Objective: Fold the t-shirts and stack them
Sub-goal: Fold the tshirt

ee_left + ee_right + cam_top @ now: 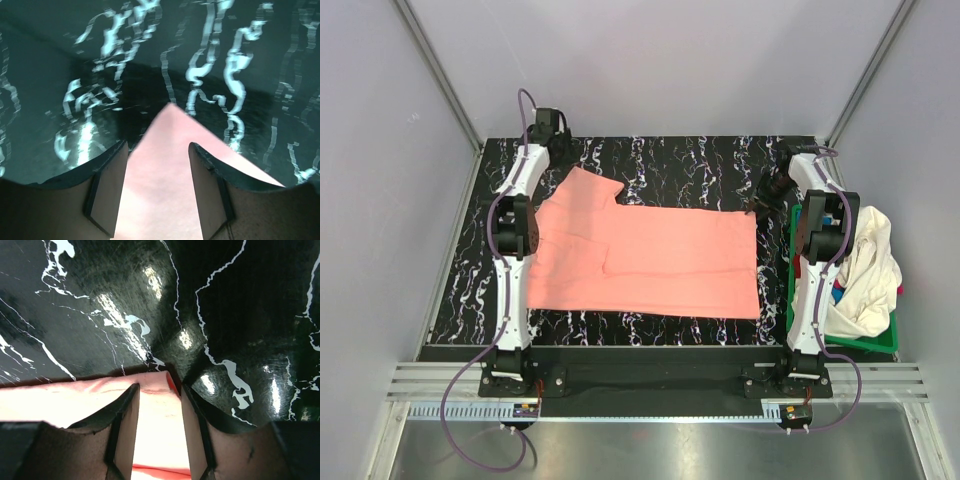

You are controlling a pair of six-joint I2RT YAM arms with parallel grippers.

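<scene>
A salmon-pink t-shirt (650,260) lies partly folded on the black marbled table (700,160). My left gripper (568,158) sits low at the shirt's far left sleeve corner. In the left wrist view the left gripper (158,146) is open, its fingers astride the pointed pink cloth (160,200). My right gripper (767,195) is at the shirt's far right corner. The right wrist view shows the right gripper (160,387) open, with the hemmed corner of the pink cloth (157,425) between its fingers. A cream-white t-shirt (865,270) is heaped in the basket.
A green plastic basket (865,345) stands at the table's right edge, beside the right arm, with the cream cloth spilling over its rim. Grey walls close in the table on the left, back and right. A metal rail runs along the near edge.
</scene>
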